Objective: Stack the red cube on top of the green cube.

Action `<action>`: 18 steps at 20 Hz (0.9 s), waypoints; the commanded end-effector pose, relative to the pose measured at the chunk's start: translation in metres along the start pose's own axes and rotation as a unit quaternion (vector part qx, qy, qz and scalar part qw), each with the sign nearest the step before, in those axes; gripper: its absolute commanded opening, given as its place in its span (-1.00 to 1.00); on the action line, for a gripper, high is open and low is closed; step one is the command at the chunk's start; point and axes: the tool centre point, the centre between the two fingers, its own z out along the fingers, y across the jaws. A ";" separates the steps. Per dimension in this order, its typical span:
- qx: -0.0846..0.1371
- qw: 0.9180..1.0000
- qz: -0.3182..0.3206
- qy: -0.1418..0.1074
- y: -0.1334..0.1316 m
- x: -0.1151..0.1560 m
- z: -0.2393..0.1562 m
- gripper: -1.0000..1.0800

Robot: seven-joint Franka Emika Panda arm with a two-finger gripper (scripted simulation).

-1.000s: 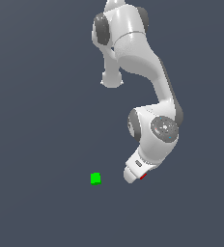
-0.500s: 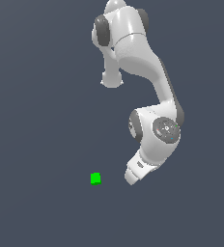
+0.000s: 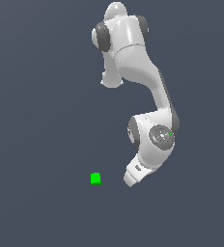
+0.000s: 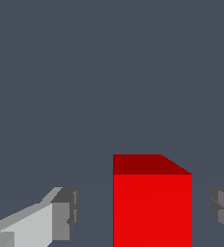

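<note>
The jaws are wide open, with a gap on each side of the red cube (image 4: 152, 205). The red cube sits between the two fingers (image 4: 61, 214) and touches neither of them, so the jaws hold nothing. In the exterior view the arm's white hand hides the jaws and the red cube. The green cube (image 3: 95, 179) rests on the dark worktop (image 3: 36, 120) near the jaws, toward the exterior view's left.

Glossy white shell on the arm (image 3: 133, 53), smooth like moulded plastic, with dark grey joint caps. The red cube (image 4: 151, 202) is flat, plain and matt; same for the green cube (image 3: 95, 179). Finger pads (image 4: 65, 213) look dull grey. The floor (image 3: 36, 96) is even, matt slate.
</note>
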 end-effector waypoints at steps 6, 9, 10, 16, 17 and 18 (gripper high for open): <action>0.000 1.000 0.000 0.000 0.000 0.000 0.017 0.92; 0.000 1.000 0.000 0.000 0.001 0.001 0.015 -1.00; 0.000 1.000 0.000 0.000 0.001 0.001 0.015 -1.00; 0.000 1.000 0.000 0.000 0.001 0.001 0.015 -1.00; 0.000 1.000 0.000 0.000 0.001 0.001 0.015 -1.00; 0.000 1.000 0.000 0.000 0.001 0.001 0.015 -1.00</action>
